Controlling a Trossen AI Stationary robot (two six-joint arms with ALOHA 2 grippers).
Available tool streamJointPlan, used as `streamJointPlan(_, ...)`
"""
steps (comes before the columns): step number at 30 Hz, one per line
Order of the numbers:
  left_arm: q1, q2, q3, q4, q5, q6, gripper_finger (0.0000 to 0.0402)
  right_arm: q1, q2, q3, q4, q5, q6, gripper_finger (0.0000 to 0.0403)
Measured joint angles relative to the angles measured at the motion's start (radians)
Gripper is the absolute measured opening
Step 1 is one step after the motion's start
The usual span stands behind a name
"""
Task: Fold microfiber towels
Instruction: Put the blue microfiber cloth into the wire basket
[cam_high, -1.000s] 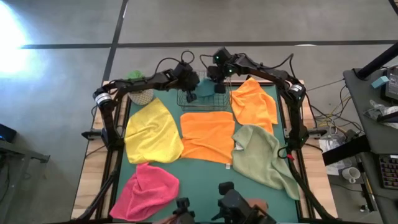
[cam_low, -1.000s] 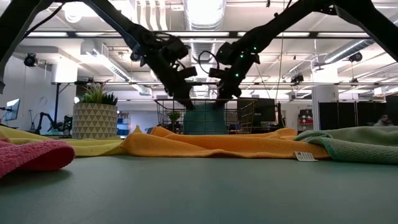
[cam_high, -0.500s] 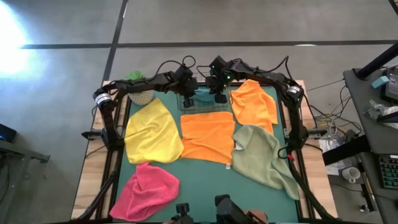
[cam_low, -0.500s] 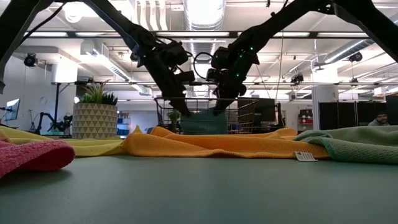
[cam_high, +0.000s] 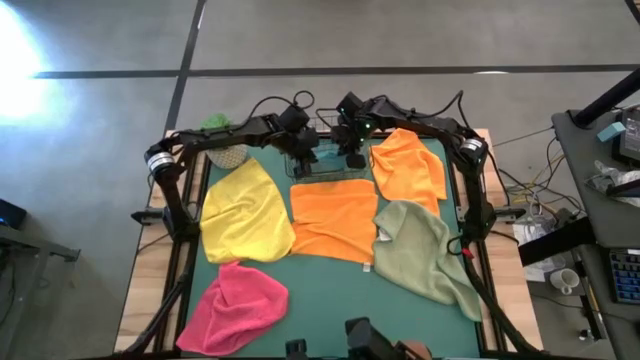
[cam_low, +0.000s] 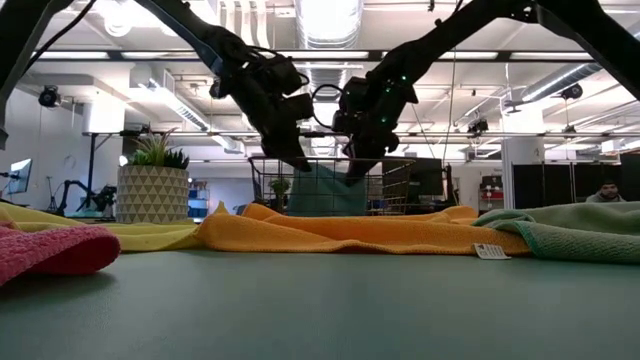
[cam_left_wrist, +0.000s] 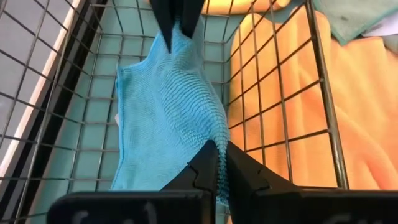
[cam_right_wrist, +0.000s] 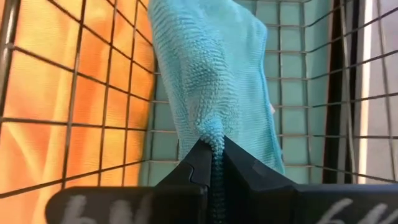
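A teal towel (cam_high: 326, 162) sits inside the wire mesh basket (cam_high: 300, 172) at the table's far middle. My left gripper (cam_high: 304, 158) and right gripper (cam_high: 352, 156) are both down in the basket, each shut on one end of the towel; it also shows in the low view (cam_low: 325, 190). Flat on the green mat lie a yellow towel (cam_high: 243, 210), an orange towel (cam_high: 335, 218), a second orange towel (cam_high: 408, 162), a sage towel (cam_high: 425, 250) and a pink towel (cam_high: 238, 305). My left gripper pinches a bunched edge of the teal towel (cam_left_wrist: 217, 154) between its two fingers, coming from above and slanting down into the basket. The towel runs from there across to my other gripper and is raised at this end, its lower part inside the basket. My right gripper pinches a bunched edge at the towel's opposite end (cam_right_wrist: 211, 134) between its two fingers, also slanting down from above. The cloth spreads out below the fingers toward the basket floor.
A potted plant (cam_high: 226, 150) stands at the far left, beside the basket. The basket's wire walls (cam_left_wrist: 311, 93) close in around both grippers. The towels cover most of the mat; bare mat shows at the near middle (cam_high: 325, 300).
Both grippers went down into the basket with the teal towel. The towel still hangs between them from its held ends. Both grippers have stayed shut on it.
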Motion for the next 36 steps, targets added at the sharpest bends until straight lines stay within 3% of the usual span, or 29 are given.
streamJointPlan(8,0.0,0.001,0.0,0.004,-0.032,0.024,0.0002,0.006,0.0,0.0,-0.009,0.01,0.004,0.0009)
streamJointPlan(14,-0.001,0.001,0.019,0.039,-0.265,0.128,0.0001,-0.006,-0.014,0.0,0.084,0.12,-0.001,0.0009)
streamJointPlan(20,0.013,-0.003,0.085,0.043,-0.352,0.17,0.0001,-0.031,-0.07,0.0,0.192,0.174,-0.06,0.0009)
streamJointPlan(27,0.007,0.003,0.061,0.038,-0.359,0.343,0.0001,-0.023,-0.047,-0.054,0.224,0.161,-0.182,0.0009)
streamJointPlan(36,-0.002,0.036,0.026,0.036,-0.355,0.343,0.0,-0.002,-0.031,-0.109,0.229,0.167,-0.176,0.0009)
